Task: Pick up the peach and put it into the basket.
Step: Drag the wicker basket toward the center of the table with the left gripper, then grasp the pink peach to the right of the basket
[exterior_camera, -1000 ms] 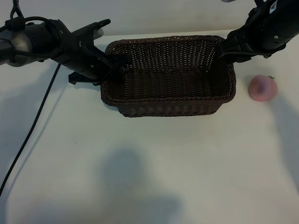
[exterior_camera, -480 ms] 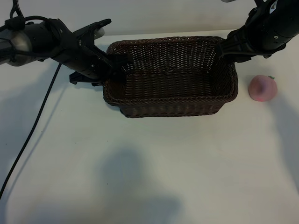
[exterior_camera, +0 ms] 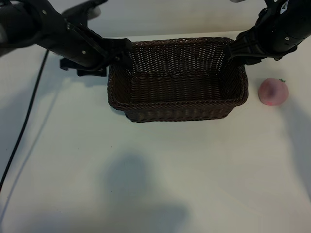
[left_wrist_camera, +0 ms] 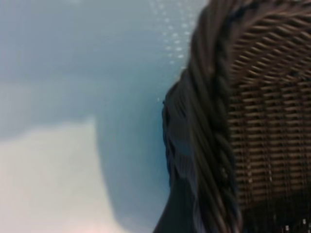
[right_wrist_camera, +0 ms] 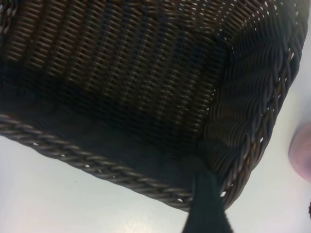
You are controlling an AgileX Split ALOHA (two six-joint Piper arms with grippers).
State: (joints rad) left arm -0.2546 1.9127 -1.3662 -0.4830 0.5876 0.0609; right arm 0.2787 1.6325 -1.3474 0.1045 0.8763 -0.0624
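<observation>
on white tabletop (exterior_camera: 146,170), small pink peach (exterior_camera: 272,91) beside brown wicker basket (exterior_camera: 180,110).

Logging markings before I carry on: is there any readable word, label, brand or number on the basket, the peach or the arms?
None can be read. The basket, the peach and the table carry no text. A white mark on the right arm at the frame's top edge is too small to read.

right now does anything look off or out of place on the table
Nothing is spilled or damaged. The basket sits upright and empty. The peach lies on the table outside it, off its right end. The odd part: the left gripper and right gripper are both at the basket's ends, neither at the peach.
</observation>
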